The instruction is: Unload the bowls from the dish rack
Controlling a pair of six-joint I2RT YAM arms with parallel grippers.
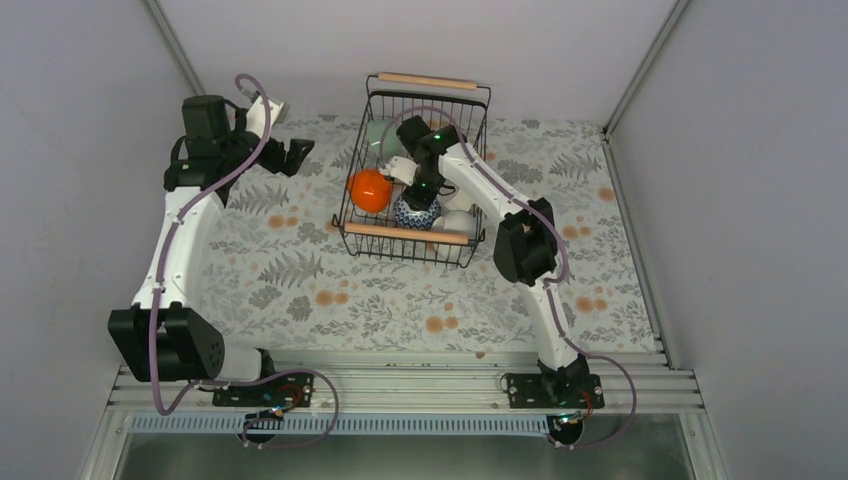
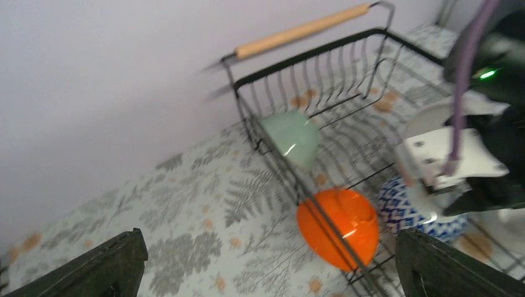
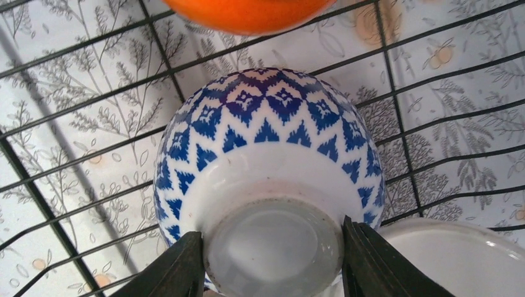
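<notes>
- Over the floral-print counter [image 1: 300, 290] at far left, the left arm's fingers [image 2: 93, 266] hang wide open and empty.
- Mid-counter, the black wire dish rack [image 1: 408, 232] holds a glossy orange ceramic bowl [image 1: 370, 190], which is likely slick and breakable.
- Beside it, the right arm's fingers [image 3: 179, 266] pinch the foot ring of an upturned blue-patterned white bowl [image 3: 266, 124], a rigid but slippery hold.

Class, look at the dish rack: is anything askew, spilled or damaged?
Nothing spilled or broken. The blue-patterned bowl sits upside down, foot pinched by the right tool; the orange bowl lies tipped on its side.
</notes>
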